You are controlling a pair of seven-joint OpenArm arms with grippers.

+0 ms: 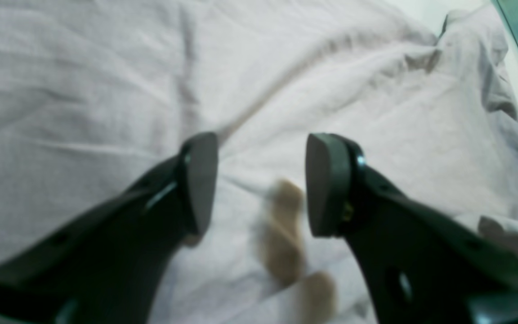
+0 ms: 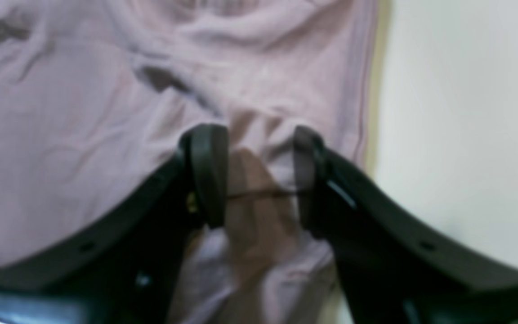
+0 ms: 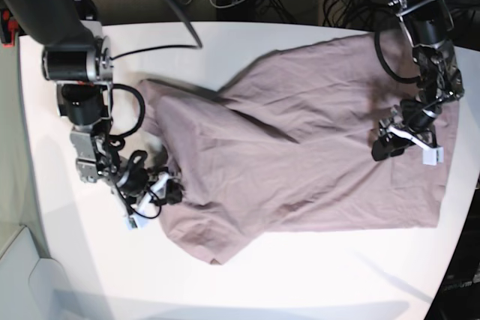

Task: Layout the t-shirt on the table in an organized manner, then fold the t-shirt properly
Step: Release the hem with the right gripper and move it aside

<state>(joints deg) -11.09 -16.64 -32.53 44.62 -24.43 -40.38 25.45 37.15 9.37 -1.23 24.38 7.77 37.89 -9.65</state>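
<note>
Mauve cotton is covering most of the table (image 3: 67, 260): the shirt (image 3: 300, 140) is lying spread but crumpled, its broad end reaching toward the table's edge on the base view's right and its narrower, bunched end on that view's left. It is not yet laid flat, so I judge the layout step is in hand, with folding waiting.

The right gripper (image 2: 259, 175) is sitting at the bunched end, just inside the shirt's edge where white table begins. Its jaws are standing apart with a raised pucker of cloth between them; whether the pads are pinching that pucker or only straddling it, I cannot tell.

The left gripper (image 1: 261, 184) is hovering over the broad end, jaws spread with only flat cloth beneath. It looks placed to pinch a ridge there.

With 2 grippers at opposite ends, pulling apart would likely smooth the wrinkles.

No containers are showing in any view.
</note>
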